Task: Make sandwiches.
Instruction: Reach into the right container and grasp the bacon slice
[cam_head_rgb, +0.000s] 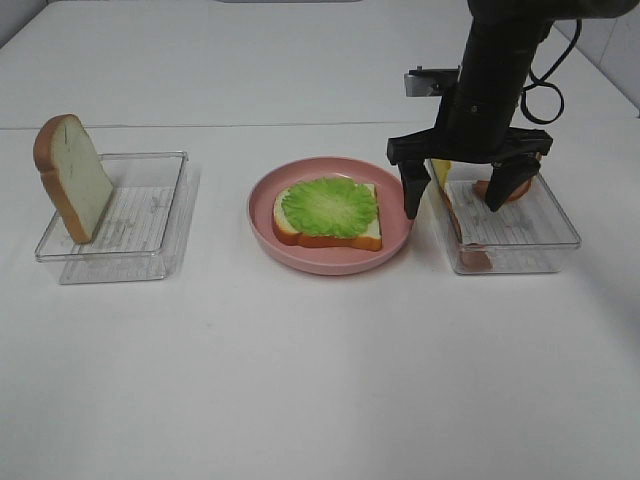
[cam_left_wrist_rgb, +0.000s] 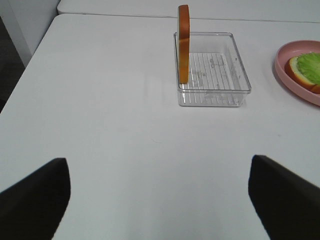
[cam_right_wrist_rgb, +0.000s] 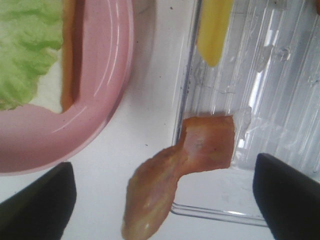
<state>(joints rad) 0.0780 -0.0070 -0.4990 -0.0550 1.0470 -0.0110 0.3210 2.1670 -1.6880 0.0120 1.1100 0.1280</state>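
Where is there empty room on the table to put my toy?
The wide front strip of table, nearer than the left tray, pink plate and right tray, is bare. The gap between left tray and plate is free too. Crowded: between plate and right tray, where the right end effector hangs open.

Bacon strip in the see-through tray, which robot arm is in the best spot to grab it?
Probably the right. Its open right gripper hangs above the tray where the bacon strip drapes over the wall. The left gripper sits far off, facing the other tray with the bread slice.
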